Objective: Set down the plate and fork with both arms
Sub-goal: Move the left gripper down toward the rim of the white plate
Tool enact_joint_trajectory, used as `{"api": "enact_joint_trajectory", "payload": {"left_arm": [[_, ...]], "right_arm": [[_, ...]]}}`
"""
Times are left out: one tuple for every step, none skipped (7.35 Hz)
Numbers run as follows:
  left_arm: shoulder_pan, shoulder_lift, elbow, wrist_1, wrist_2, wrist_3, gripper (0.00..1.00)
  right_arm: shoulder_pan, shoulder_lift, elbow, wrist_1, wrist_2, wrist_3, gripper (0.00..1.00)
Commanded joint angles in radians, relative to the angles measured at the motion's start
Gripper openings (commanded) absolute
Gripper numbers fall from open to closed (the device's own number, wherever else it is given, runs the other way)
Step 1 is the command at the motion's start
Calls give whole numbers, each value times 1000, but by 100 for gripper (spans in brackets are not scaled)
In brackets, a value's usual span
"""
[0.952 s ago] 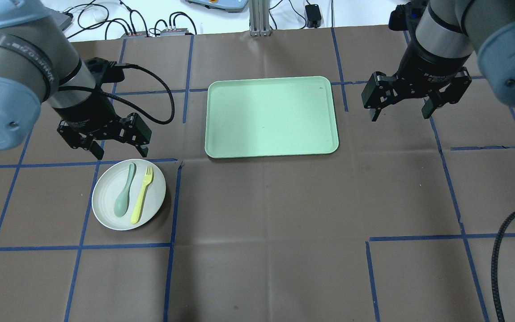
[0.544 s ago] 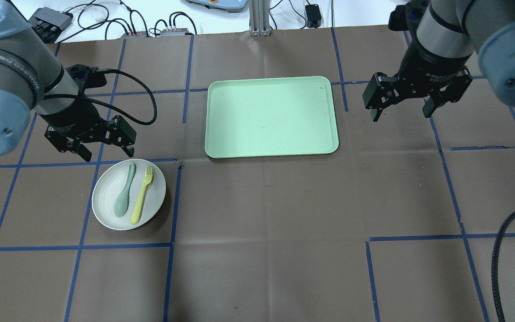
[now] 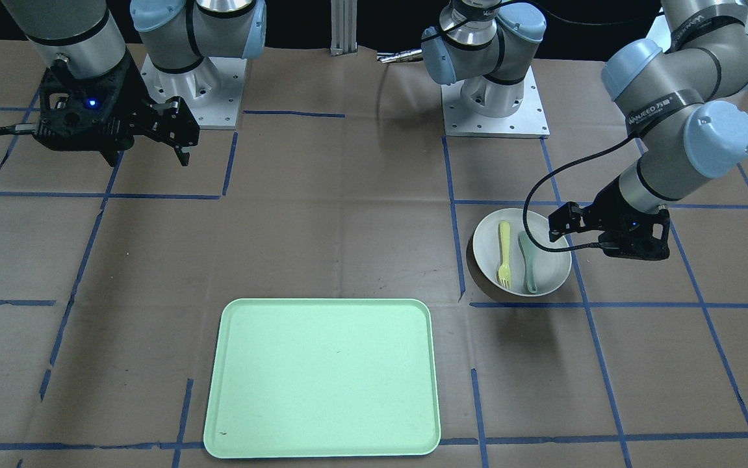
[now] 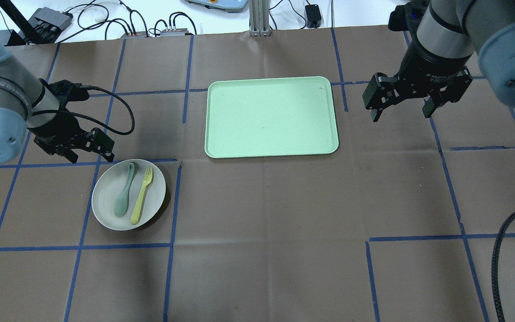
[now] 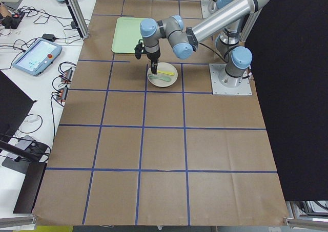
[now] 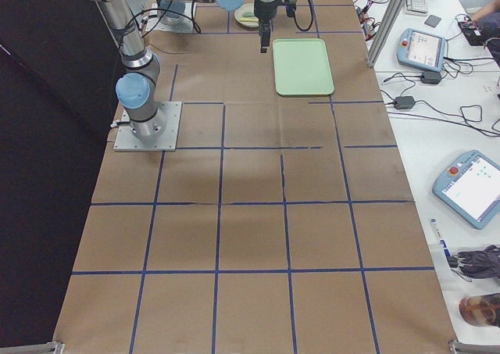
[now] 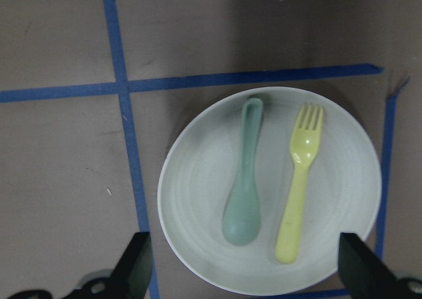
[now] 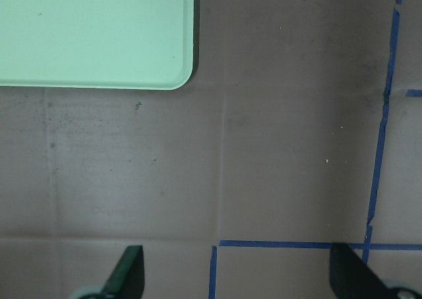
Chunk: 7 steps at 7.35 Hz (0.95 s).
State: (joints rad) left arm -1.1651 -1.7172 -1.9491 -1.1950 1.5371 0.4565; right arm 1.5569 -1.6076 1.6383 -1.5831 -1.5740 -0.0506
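The mint-green tray (image 4: 270,116) sits mid-table, with the plate (image 4: 105,199) well apart from it on the robot's left, carrying the fork (image 4: 141,197) beside a grey-green spoon (image 4: 123,197). White lettering on the arms' wrist bands is too small to read. The left gripper (image 4: 91,154) points down near the plate's far rim, jaws spread and empty; the right gripper (image 4: 401,114), also spread, hangs beside the tray's right end.

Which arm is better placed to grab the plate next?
Left. Its open pincer hovers at the plate's rim, and its wrist view looks straight down on the plate. The right pincer, also open, hangs past the tray's other side, away from the plate.
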Motion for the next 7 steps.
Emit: {"api": "enact_joint_trajectory", "payload": {"left_arm": [[70, -48, -69, 113, -5, 22, 100], [77, -77, -109, 224, -11, 54, 100], [78, -105, -131, 286, -12, 155, 100], [79, -107, -137, 287, -14, 181, 99], [103, -110, -152, 285, -18, 182, 99], [114, -104, -171, 285, -53, 182, 99], [114, -84, -180, 284, -51, 182, 99]], "right_arm": [[2, 0, 1, 0, 0, 0, 100], [2, 0, 1, 0, 0, 0, 100], [2, 0, 1, 0, 0, 0, 100], [0, 0, 1, 0, 0, 0, 100], [0, 0, 1, 0, 0, 0, 100], [0, 0, 1, 0, 0, 0, 100], [0, 0, 1, 0, 0, 0, 100]]}}
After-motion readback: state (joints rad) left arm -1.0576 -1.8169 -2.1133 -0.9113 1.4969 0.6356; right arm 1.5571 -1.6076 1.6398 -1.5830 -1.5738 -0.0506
